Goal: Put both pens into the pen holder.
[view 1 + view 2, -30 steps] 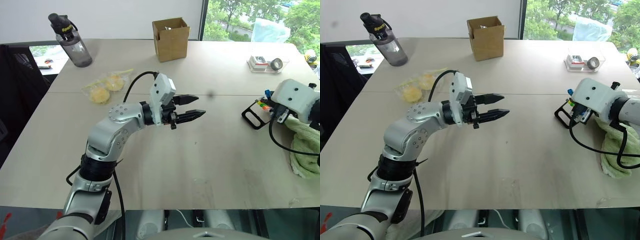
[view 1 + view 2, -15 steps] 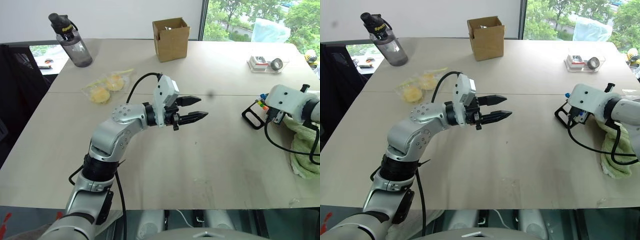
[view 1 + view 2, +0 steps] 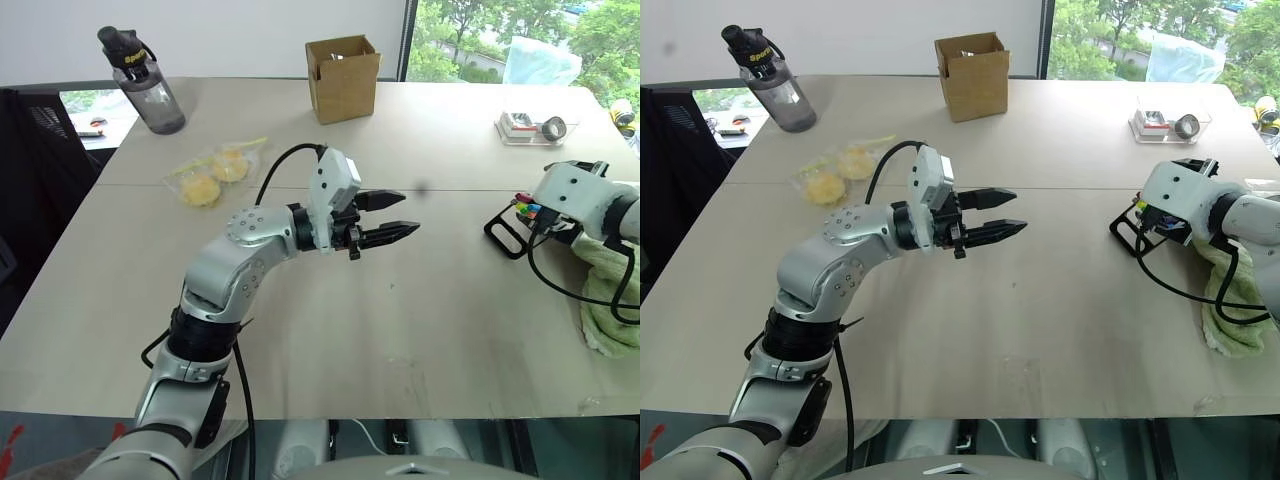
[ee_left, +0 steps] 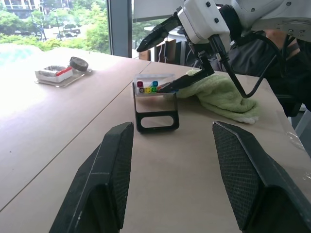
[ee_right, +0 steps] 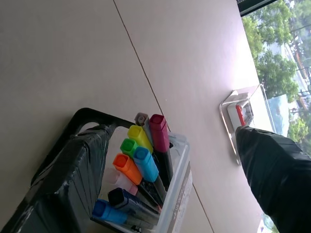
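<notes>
The pen holder (image 3: pixel 506 231), a small black rack with a looped handle and a clear part, stands at the table's right side. In the right wrist view a pink-capped pen (image 5: pixel 159 130) and a light-blue-ended pen (image 5: pixel 145 164) stand in it among coloured markers. My right gripper (image 4: pixel 150 69) is open over the holder, with one finger (image 5: pixel 68 174) beside the rack and nothing held. Over the middle of the table my left gripper (image 3: pixel 408 212) hangs open and empty, pointing toward the holder (image 4: pixel 155 116).
A brown cardboard box (image 3: pixel 342 75) and a dark water bottle (image 3: pixel 145 85) stand at the back. A bag of yellow items (image 3: pixel 212 172) lies left of centre. A clear tray with a tape roll (image 3: pixel 535 127) sits back right. A green towel (image 3: pixel 612 290) lies under my right arm.
My right gripper has opened over the pen holder, letting go of the blue-ended pen it held. The left arm has moved slightly to the right.
</notes>
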Tool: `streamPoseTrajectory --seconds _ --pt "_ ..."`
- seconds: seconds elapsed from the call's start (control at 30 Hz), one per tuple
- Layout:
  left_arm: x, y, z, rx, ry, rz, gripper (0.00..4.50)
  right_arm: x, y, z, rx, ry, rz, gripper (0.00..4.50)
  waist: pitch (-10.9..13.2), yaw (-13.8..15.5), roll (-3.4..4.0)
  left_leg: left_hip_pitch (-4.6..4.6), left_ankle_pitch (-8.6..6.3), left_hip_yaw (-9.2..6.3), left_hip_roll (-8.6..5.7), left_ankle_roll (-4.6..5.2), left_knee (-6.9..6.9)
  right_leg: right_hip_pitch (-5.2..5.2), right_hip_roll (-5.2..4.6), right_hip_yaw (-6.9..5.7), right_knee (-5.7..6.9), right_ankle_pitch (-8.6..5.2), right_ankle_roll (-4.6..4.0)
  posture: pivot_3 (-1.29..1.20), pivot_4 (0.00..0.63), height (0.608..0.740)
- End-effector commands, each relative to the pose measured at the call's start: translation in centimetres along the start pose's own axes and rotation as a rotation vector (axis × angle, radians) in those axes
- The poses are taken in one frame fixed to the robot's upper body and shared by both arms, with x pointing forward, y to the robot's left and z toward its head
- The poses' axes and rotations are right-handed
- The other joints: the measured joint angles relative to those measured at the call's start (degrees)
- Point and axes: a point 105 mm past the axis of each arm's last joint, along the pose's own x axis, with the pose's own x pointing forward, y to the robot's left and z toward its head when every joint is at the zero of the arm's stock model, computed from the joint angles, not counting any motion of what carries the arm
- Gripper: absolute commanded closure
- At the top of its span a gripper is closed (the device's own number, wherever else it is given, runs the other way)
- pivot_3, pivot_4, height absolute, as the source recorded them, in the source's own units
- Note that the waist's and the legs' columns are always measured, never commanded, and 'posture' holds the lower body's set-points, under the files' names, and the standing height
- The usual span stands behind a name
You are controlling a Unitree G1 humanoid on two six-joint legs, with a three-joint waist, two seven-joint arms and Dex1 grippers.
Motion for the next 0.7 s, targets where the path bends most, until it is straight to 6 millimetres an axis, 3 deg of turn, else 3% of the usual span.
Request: streamPoseTrajectory --seconds 0.03,0.17,0.23,0.4,0.53,0.7 --pt "-0.9 0.2 -0.2 0.028 0.007 0.040 1.85 -1.4 -0.2 1.8 0.086 -0.126 -0.006 0.09 -0.01 0.00 0.00 0.00 0.00 -0.01 0.00 0.00 0.00 0.00 0.00 0.00 0.01 0.00 0.00 0.00 0.150 0.736" --pt "-3.2 0.9 -2.5 0.007 0.059 0.147 1.85 -2.5 4.5 3.1 0.444 -0.386 0.177 0.09 -0.03 -0.01 -0.03 0.08 0.00 -0.07 0.08 0.00 0.00 0.09 -0.03 -0.02 -0.01 0.00 0.00 0.00 0.150 0.736" --pt "-4.7 0.9 -4.0 0.002 0.098 0.206 1.85 -3.3 7.5 2.1 0.567 -0.415 0.272 0.09 -0.04 0.10 -0.01 0.07 0.00 -0.11 0.11 0.00 -0.02 0.10 -0.04 -0.06 -0.01 0.00 0.00 0.00 0.150 0.736" --pt "-7.7 0.0 -7.1 -0.031 0.165 0.317 1.85 -3.6 11.8 -2.1 0.692 -0.335 0.290 0.09 -0.05 0.01 0.04 0.12 -0.05 -0.01 0.01 0.08 0.00 0.18 -0.30 -0.10 -0.03 0.01 -0.01 0.00 0.150 0.736" --pt "-9.2 -0.6 -9.4 -0.065 0.210 0.384 1.85 -3.2 13.9 -4.0 0.731 -0.324 0.258 0.09 -0.04 -0.03 0.06 0.68 -0.17 0.10 -0.01 0.29 0.01 0.65 -0.33 -0.04 -0.02 -0.01 -0.02 0.00 0.150 0.736" --pt "-9.9 -0.7 -10.2 -0.082 0.207 0.414 1.85 -3.2 14.2 -3.7 0.780 -0.410 0.222 0.09 -0.04 -0.01 0.08 0.96 -0.17 0.12 0.04 0.29 0.01 0.79 -0.20 0.01 0.16 -0.01 -0.05 0.00 0.150 0.736"
